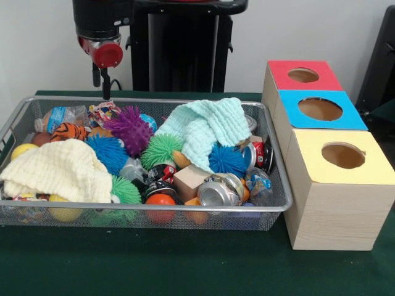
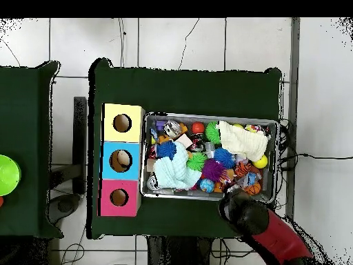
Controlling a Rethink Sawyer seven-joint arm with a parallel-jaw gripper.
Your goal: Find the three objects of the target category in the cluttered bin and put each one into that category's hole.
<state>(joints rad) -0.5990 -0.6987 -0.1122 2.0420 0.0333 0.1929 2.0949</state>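
Note:
A wire mesh bin (image 1: 279, 185) (image 2: 274, 124) holds a jumble: a purple spiky ball (image 1: 129, 126), blue spiky balls (image 1: 106, 152), green spiky balls (image 1: 159, 148), crushed cans (image 1: 217, 192), a plastic bottle (image 1: 62, 116), a wooden block (image 1: 190, 180) and an orange ball (image 1: 160, 201). A mint cloth (image 1: 207, 126) (image 2: 174, 169) and a cream cloth (image 1: 58, 169) (image 2: 241, 140) lie over part of the pile. My gripper (image 1: 103, 86) hangs above the bin's far left corner, clear of the contents. In the overhead view the arm (image 2: 262, 224) covers it.
Beside the bin stand three wooden boxes, each with a round hole on top: red (image 1: 303, 75) (image 2: 118, 197), blue (image 1: 320, 109) (image 2: 120, 160) and yellow (image 1: 343, 155) (image 2: 123, 123). A second green table at the overhead view's left carries a lime-green object (image 2: 7, 174).

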